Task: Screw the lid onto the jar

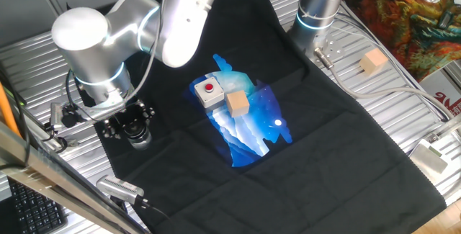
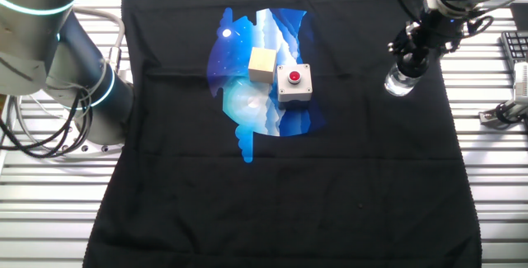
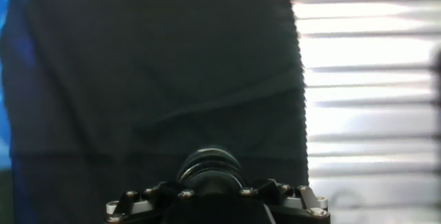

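Lid: nearest the hand camera, the lid (image 3: pixel 211 169) shows as a black ribbed cap right under the gripper (image 3: pixel 215 195); whether the fingers clamp it or stand off it, I cannot tell.
Gripper: at the left edge of the black cloth (image 1: pixel 338 155) in one fixed view, directly above the jar (image 1: pixel 140 140).
Jar: clear glass, upright on the cloth near its edge, well apart from the other objects.
Centre: grey button box (image 1: pixel 208 92) touching a wooden cube (image 1: pixel 237 104) on the blue print.
Right: second wooden cube (image 1: pixel 373 62) off the cloth.
Progress: lid seems seated on the jar; how tightly it is screwed cannot be judged.
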Action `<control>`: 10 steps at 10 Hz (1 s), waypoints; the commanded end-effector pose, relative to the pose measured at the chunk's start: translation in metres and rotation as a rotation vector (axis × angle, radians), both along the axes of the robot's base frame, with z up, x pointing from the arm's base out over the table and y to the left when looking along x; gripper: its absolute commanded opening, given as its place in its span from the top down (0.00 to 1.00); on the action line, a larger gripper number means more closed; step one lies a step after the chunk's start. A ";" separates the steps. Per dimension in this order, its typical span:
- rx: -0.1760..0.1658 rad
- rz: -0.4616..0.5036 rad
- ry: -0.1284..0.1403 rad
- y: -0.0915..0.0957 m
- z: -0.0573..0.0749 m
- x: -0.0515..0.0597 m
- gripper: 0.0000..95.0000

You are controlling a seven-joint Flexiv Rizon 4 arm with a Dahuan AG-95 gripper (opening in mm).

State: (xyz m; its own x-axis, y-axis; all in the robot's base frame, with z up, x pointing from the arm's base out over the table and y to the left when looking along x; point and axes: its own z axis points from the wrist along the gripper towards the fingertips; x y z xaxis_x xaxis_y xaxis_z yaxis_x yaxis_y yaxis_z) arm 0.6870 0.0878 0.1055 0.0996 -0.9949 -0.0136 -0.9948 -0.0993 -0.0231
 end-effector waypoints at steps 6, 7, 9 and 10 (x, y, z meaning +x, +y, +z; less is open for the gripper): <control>-0.040 0.101 0.023 0.002 -0.002 0.000 0.20; -0.038 0.093 0.024 0.000 -0.004 -0.001 0.20; -0.037 0.083 0.025 -0.001 -0.006 -0.003 0.20; -0.032 0.071 0.026 -0.003 -0.008 -0.005 0.20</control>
State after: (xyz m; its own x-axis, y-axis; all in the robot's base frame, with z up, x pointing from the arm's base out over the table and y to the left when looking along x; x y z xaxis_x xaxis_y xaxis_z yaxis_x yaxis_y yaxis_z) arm 0.6820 0.0852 0.0986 0.1681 -0.9857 0.0129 -0.9858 -0.1680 0.0069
